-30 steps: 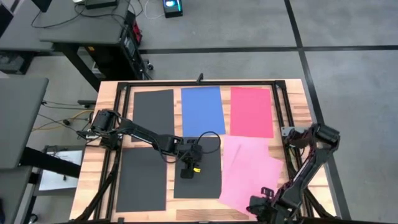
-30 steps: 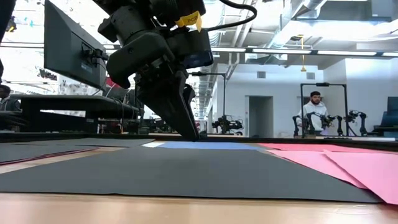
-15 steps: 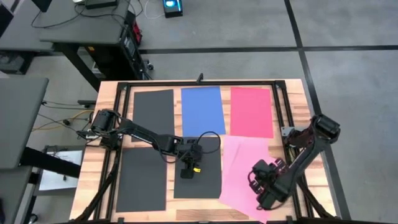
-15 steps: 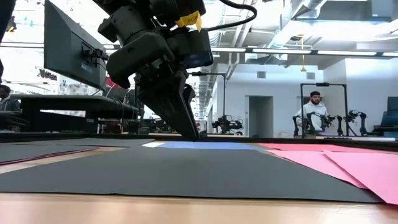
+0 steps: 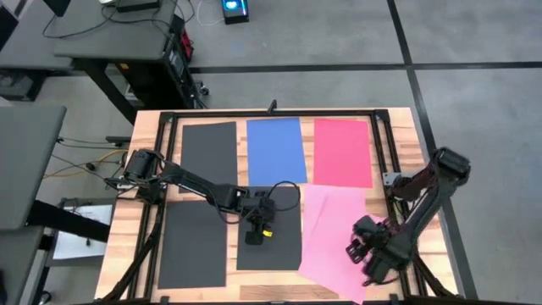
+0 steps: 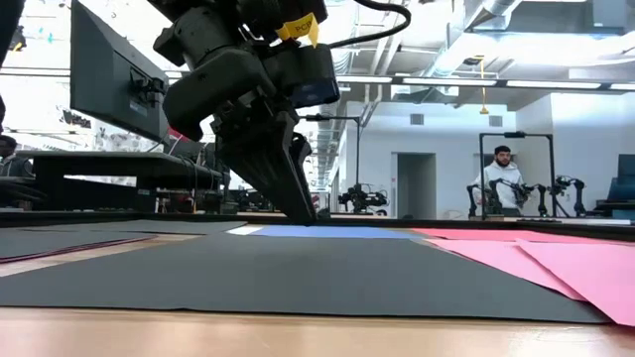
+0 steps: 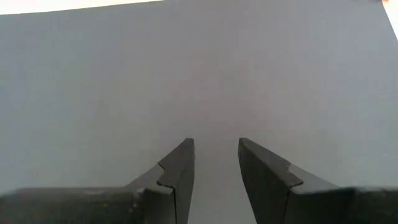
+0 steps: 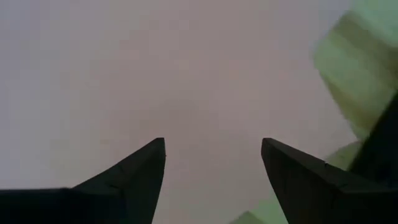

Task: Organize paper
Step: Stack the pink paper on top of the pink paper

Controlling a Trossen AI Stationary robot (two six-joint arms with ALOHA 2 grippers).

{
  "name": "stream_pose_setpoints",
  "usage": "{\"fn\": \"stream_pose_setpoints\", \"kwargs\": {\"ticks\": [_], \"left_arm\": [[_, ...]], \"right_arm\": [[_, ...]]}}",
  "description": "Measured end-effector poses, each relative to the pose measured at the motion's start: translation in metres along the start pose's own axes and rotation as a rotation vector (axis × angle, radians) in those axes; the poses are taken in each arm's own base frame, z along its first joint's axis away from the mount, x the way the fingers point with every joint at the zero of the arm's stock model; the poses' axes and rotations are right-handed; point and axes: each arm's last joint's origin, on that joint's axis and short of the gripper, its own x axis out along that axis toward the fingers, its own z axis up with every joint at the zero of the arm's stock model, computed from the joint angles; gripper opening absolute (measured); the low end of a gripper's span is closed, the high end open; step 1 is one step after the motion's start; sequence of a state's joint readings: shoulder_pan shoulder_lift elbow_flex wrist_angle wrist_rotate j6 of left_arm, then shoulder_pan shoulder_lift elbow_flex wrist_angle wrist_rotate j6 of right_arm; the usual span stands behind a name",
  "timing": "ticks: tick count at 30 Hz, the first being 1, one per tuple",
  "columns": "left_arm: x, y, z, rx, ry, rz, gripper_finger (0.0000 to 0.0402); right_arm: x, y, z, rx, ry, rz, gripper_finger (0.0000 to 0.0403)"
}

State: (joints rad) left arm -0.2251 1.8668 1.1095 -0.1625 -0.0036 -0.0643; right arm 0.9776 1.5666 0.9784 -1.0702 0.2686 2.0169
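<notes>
From above, the left hand (image 5: 254, 235) is seen pressed narrow-fingered on a dark sheet (image 5: 269, 229) on the tabletop (image 5: 406, 127), while in the right wrist view the right hand (image 8: 211, 180) is spread wide over the overlapping pink sheets (image 8: 186, 68), which likely call for squaring next.

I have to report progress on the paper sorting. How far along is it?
Looks done: the back row of dark grey sheet, blue sheet and red sheet lies straight, as does the front-left dark sheet.

In hand: the left gripper presses the middle dark sheet; the open right gripper is above the pink sheets.

Left: the overlapping pink sheets lie askew.
</notes>
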Motion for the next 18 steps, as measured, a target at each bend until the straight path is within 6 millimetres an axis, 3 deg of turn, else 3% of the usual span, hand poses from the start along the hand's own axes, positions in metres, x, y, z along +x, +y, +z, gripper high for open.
{"fn": "stream_pose_setpoints", "kwargs": {"ticks": [4,7,18], "left_arm": [[0.000,0.000,0.001,0.001,-0.009,-0.001,0.0109],[0.000,0.000,0.002,0.003,-0.020,-0.001,0.0109],[0.000,0.000,0.003,0.010,-0.033,-0.002,0.0109]], "right_arm": [[0.006,-0.038,0.005,0.124,0.038,0.084,0.0254],[0.013,-0.051,0.009,0.178,0.102,0.086,0.0254],[0.053,-0.049,0.023,0.227,0.204,0.086,0.0253]]}}
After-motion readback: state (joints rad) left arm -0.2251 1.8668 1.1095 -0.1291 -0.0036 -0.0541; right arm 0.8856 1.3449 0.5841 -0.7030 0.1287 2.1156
